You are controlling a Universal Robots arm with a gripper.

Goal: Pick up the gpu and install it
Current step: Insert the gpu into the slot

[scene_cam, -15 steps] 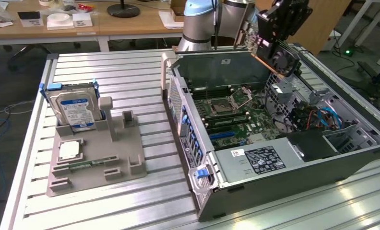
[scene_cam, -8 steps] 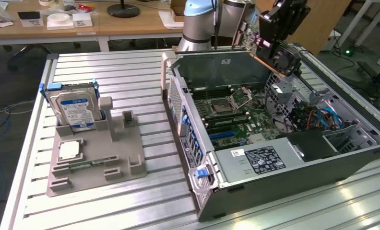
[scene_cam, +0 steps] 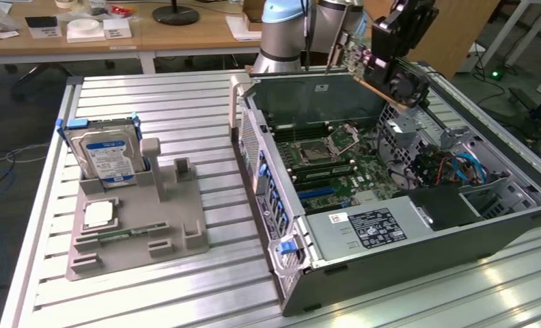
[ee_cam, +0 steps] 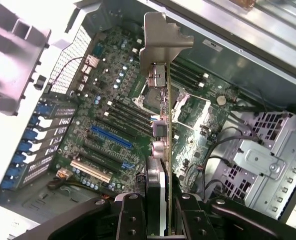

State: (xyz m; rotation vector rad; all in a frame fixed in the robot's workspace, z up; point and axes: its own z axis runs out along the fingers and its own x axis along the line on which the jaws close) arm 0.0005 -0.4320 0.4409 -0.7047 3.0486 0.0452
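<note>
Slatted metal table point(scene_cam: 161, 102) holds an open computer case point(scene_cam: 417, 249), above which jaws clamp the gpu point(scene_cam: 400, 82).

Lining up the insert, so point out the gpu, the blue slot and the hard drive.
gpu point(ee_cam: 160, 40): wrist view, on its metal bracket.
blue slot point(ee_cam: 112, 137): wrist view, midway along the slot.
hard drive point(scene_cam: 111, 154): exterior view, on its blue-white label.

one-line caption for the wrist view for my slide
Robot's gripper holds the gpu edge-on above the motherboard of the open computer case.
</note>
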